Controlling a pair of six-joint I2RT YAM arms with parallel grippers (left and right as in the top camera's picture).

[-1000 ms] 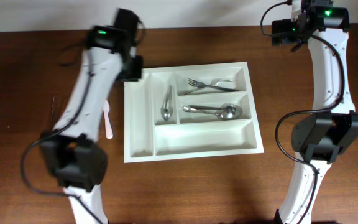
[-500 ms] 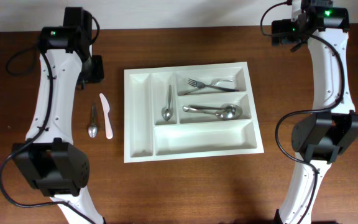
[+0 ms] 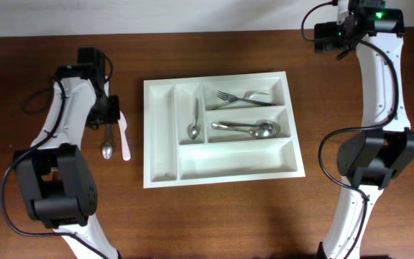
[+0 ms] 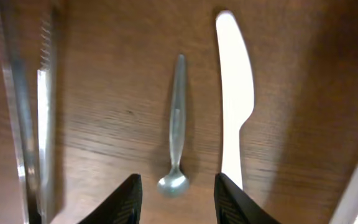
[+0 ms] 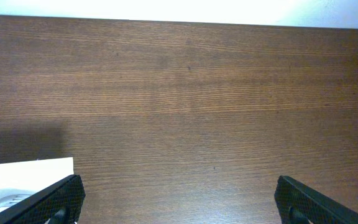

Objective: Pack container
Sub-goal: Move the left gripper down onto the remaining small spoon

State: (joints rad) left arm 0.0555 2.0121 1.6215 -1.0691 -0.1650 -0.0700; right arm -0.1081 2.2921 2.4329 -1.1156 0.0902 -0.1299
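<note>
Mid-frame on the counter [image 3: 214,223]: the container [image 3: 236,164]. Inside: lone spoon [image 3: 194,124] in the second narrow slot, forks [image 3: 241,97] in the upper wide slot, stacked spoons [image 3: 254,129] just below. Left of it: loose spoon [image 3: 107,142], with knife [image 3: 124,137] between.

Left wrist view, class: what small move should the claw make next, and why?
Probably lower and close on the spoon: the left claw hangs open over its handle, and it lies beside the white knife, outside the tray.
</note>
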